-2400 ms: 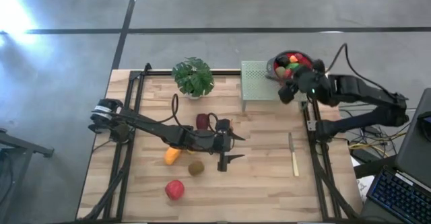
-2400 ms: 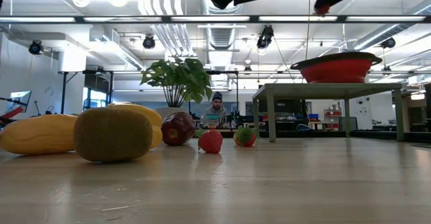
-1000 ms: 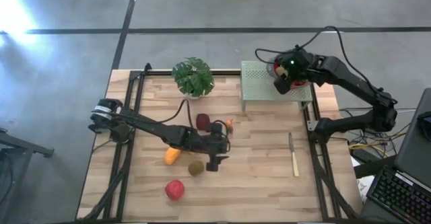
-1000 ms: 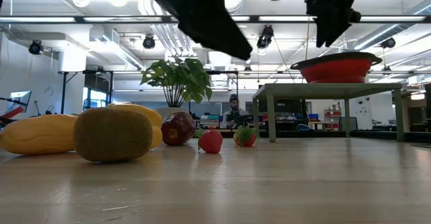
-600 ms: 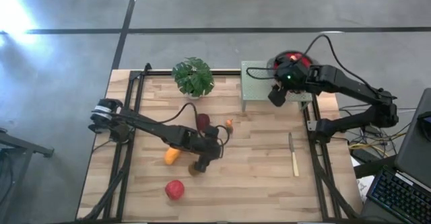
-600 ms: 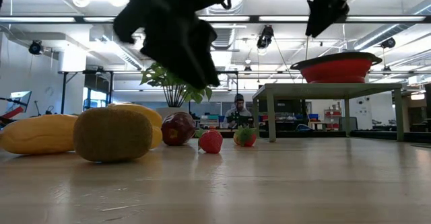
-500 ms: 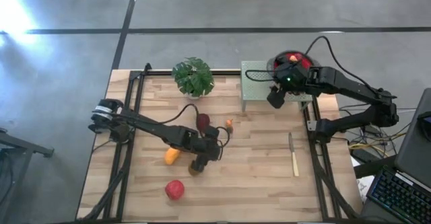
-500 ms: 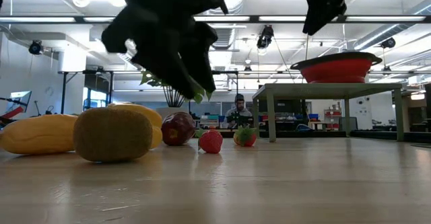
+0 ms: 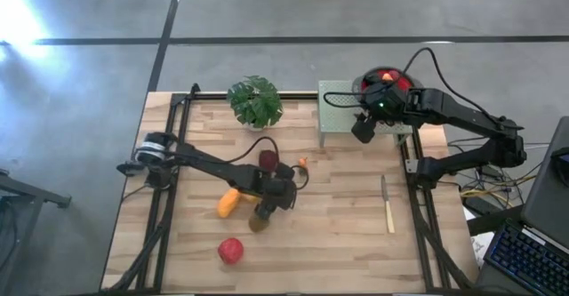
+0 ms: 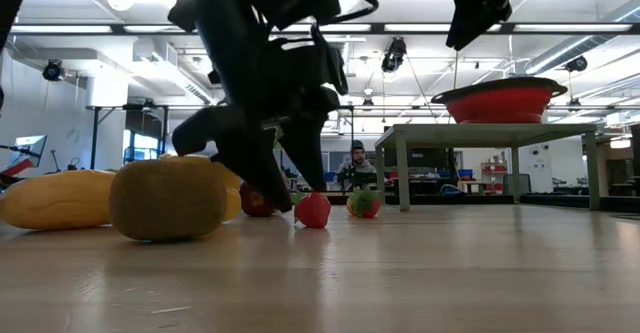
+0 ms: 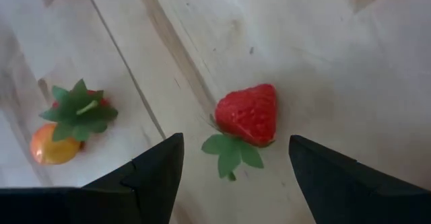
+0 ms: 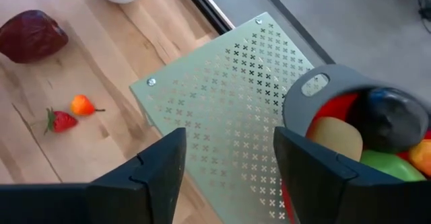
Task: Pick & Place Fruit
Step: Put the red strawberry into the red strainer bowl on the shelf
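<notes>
My left gripper [image 11: 236, 143] is open and low over the table. Its fingers stand on either side of a small red strawberry [image 11: 248, 113] that lies on the wood; I see no touch. In the low view the left gripper [image 10: 290, 178] reaches down just beside the strawberry [image 10: 313, 210]. A second red strawberry with green leaves and a tiny orange fruit lie near it. A maroon fruit [image 9: 268, 160], an orange-yellow fruit [image 9: 228, 203], a brown kiwi [image 9: 258, 223] and a red apple [image 9: 230, 250] lie on the table. My right gripper [image 12: 230, 135] is open and empty over the green stand [image 12: 229, 89].
A red and grey bowl [image 9: 388, 76] holding several fruits sits on the far right of the perforated green stand [image 9: 336, 109]. A potted plant [image 9: 255, 100] stands at the far edge. A knife with a pale handle [image 9: 387, 207] lies on the right of the table.
My left gripper has come down from well above the table until its fingers are close to the wood around the strawberry, swinging a little toward the table's left. My right gripper has moved from beside the bowl toward the near edge of the stand, then stayed still.
</notes>
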Robot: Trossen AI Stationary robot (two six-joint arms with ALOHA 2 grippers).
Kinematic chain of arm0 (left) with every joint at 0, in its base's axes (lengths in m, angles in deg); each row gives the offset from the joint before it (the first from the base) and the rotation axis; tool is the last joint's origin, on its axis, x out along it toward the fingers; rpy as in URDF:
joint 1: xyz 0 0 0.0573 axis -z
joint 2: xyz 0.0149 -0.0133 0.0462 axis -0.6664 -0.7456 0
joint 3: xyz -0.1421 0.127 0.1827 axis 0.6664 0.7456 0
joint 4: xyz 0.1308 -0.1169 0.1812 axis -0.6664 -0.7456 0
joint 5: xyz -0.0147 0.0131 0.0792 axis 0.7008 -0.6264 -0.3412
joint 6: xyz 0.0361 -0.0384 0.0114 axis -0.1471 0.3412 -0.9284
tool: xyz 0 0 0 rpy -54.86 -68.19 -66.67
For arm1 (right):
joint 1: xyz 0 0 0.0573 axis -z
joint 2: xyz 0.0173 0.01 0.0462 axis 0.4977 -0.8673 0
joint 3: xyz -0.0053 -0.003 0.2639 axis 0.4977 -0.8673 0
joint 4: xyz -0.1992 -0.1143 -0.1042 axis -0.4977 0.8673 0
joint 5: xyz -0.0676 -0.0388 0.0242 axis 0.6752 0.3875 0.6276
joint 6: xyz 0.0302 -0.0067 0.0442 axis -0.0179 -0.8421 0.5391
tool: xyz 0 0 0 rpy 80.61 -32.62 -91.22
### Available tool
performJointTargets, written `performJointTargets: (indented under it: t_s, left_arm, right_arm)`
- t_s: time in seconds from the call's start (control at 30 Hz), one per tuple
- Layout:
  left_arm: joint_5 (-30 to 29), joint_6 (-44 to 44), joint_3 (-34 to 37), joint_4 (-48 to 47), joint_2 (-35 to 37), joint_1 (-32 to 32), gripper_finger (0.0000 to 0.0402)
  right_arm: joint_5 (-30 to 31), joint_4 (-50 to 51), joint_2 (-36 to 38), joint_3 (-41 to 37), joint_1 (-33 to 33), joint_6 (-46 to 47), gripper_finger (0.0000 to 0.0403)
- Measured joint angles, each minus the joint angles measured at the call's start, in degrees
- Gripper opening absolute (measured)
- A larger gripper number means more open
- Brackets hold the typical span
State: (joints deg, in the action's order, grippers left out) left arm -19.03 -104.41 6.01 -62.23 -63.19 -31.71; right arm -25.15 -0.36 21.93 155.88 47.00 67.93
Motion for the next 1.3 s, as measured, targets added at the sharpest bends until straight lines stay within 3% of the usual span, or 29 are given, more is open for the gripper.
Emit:
performJointTargets:
  t_s: [0.53,0.97,1.13,1.3]
  left_arm:
    - [4.5,-1.9,-0.3,4.2,-4.2,-0.3,0.0263]
    - [4.5,-0.6,-0.1,4.3,-3.6,-0.3,0.0148]
    - [3.9,4.2,0.0,3.8,-2.7,-0.3,0.0140]
    - [4.0,8.4,0.1,4.3,0.4,-0.3,0.0156]
  right_arm:
    - [0.0,-0.5,0.0,0.0,0.0,-0.1,0.0222]
    - [-0.3,-0.4,0.0,-0.7,-1.0,0.0,0.0191]
    - [-0.5,-0.3,0.0,-0.8,-5.8,0.6,0.0182]
    - [-0.5,-0.5,0.0,-1.3,-15.5,4.6,0.0176]
